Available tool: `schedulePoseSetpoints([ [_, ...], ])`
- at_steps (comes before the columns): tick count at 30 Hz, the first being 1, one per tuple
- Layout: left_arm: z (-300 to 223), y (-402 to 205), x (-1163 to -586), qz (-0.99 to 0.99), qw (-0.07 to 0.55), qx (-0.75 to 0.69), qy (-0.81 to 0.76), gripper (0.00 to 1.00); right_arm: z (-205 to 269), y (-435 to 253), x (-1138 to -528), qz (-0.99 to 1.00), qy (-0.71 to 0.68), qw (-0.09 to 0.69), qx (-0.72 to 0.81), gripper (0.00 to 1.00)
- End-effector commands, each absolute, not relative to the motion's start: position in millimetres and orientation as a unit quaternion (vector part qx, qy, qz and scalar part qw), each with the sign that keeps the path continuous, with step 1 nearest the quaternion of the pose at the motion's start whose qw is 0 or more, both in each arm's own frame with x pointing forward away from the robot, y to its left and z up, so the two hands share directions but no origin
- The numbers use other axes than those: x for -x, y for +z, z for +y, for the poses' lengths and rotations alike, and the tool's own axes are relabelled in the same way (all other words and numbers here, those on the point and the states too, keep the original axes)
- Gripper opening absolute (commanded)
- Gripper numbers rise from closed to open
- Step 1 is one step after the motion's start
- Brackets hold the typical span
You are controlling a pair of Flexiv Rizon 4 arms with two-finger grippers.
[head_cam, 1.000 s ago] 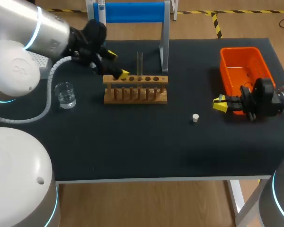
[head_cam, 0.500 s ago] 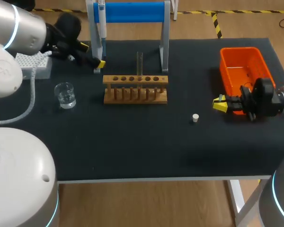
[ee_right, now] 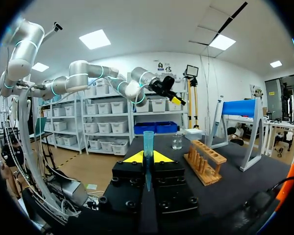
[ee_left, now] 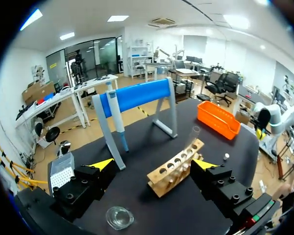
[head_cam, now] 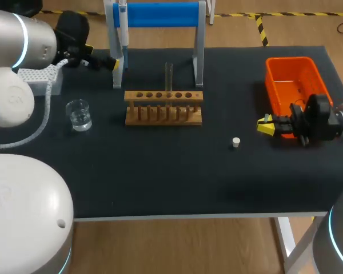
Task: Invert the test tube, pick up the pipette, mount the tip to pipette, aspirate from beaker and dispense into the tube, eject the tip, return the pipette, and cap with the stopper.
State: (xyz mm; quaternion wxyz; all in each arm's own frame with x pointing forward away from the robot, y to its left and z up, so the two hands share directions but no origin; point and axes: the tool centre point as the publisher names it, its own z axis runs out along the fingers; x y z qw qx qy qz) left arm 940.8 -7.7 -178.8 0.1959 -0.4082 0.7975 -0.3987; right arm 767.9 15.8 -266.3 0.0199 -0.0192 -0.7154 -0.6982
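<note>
One tube [head_cam: 168, 76] upright in rack [head_cam: 163, 107]

You face a black-topped table [head_cam: 160, 182] with a pale near edge and a white leg [head_cam: 286, 237] under its near right corner. It stands on a tan floor [head_cam: 188, 245], and striped tape [head_cam: 262, 28] runs beyond the far edge.

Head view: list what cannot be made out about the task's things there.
All in the head view.
White tip box: partly covered by the left arm.
Blue-and-white pipette on the blue stand: upper end cut off by the picture's edge.
Clear glass beaker: liquid level too small to read.
Small white stopper: too small to tell which end is up.
Orange plastic bin: near corner hidden behind the right arm.
</note>
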Motion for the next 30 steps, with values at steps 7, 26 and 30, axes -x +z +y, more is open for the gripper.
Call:
schedulePoseSetpoints([
  [7, -14.6, -186.7, -974.2, 0.767, 0.249, 0.458, -0.374, 1.00, 16.1, -266.2, -767.5, -0.716, -0.698, 0.019, 0.019, 0.00],
  [26, -11.9, -189.2, -1014.0, 0.692, 0.329, 0.533, -0.359, 1.00, 16.1, -266.2, -767.5, -0.716, -0.698, 0.019, 0.019, 0.00],
  [30, -13.0, -189.1, -1022.5, 0.686, 0.333, 0.537, -0.360, 1.00, 16.1, -266.2, -767.5, -0.716, -0.698, 0.019, 0.019, 0.00],
])
